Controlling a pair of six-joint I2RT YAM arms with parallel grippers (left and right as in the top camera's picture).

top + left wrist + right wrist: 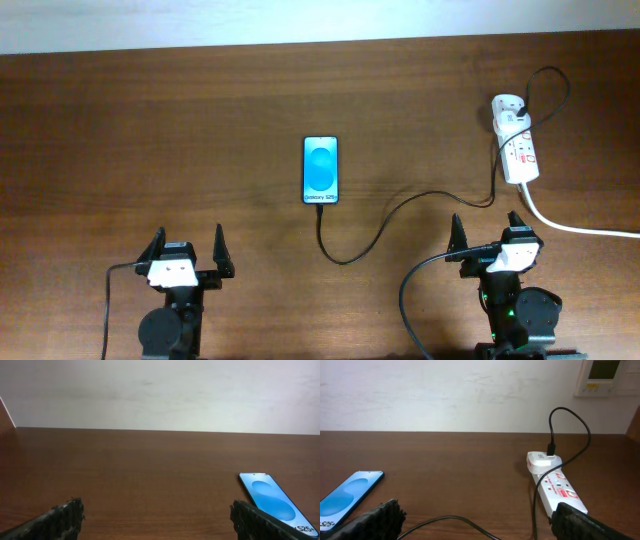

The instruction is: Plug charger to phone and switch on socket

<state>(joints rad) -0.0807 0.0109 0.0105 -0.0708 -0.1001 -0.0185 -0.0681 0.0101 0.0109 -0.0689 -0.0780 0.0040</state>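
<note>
**Phone** (321,170): slim flat slab with black edges and a glossy blue screen, lying face up at mid-table. Its long axis runs away from the robot, with the lettered short end nearest the arms.

**Charger** (400,208): thin, limp black cable. One end meets the phone's near short edge. From there it loops toward the robot, then sweeps right and up to a white adapter on the far end of the socket. Whether the connector tip is seated in the phone cannot be told.

**Socket** (517,140): small white plastic strip with red markings at the far right of the table. Its long axis points roughly away from the robot. A thick white cord leaves its near end toward the right edge. The switch position is unreadable.

**Left gripper** (186,252): fingers spread wide and holding nothing. The phone lies ahead and to its right, and this arm is somewhat the nearer to the phone's port end.

**Right gripper** (488,234): fingers likewise spread and holding nothing. The socket lies almost straight ahead and slightly right, so this arm is clearly the better placed for the switch.

**Table** (150,120): dark brown wood grain, matte.
</note>
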